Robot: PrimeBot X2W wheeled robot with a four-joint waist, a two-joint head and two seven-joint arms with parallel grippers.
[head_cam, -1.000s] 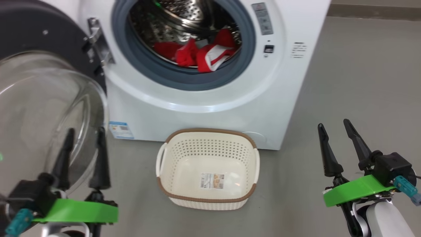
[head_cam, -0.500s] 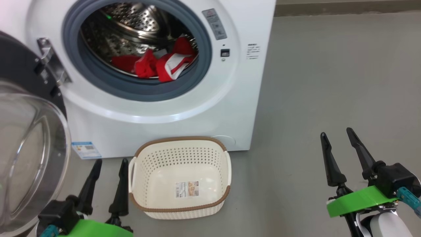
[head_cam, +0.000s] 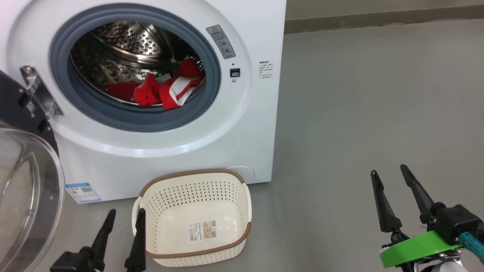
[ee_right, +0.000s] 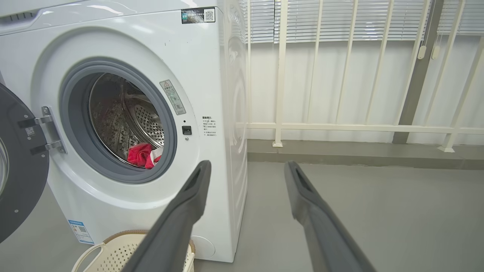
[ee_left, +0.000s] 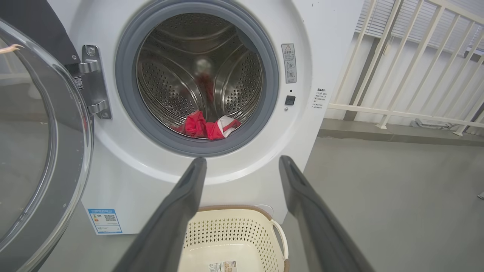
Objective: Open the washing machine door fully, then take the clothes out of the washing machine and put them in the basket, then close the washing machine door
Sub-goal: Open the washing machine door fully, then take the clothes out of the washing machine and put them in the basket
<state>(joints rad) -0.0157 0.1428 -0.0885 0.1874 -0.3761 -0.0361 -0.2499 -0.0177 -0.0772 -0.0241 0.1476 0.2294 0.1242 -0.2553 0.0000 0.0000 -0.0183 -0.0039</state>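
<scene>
Evidently poised to unload: holds left gripper (head_cam: 126, 211) and right gripper (head_cam: 389, 170) low at seven and four o'clock, fingers apart, empty, with washing machine door (head_cam: 30, 189) swung wide at nine, clothes (head_cam: 159, 92) in drum (head_cam: 124, 41) at eleven, basket (head_cam: 189, 173) beneath to catch them.

The washing machine door (head_cam: 26, 196) stood wide at the left, leaving the mouth of the washing machine (head_cam: 151, 151) unblocked. The basket (head_cam: 193, 219) sat below it, just beside the left tool (head_cam: 127, 211). Bare floor (head_cam: 359, 113) lay open on the right.
</scene>
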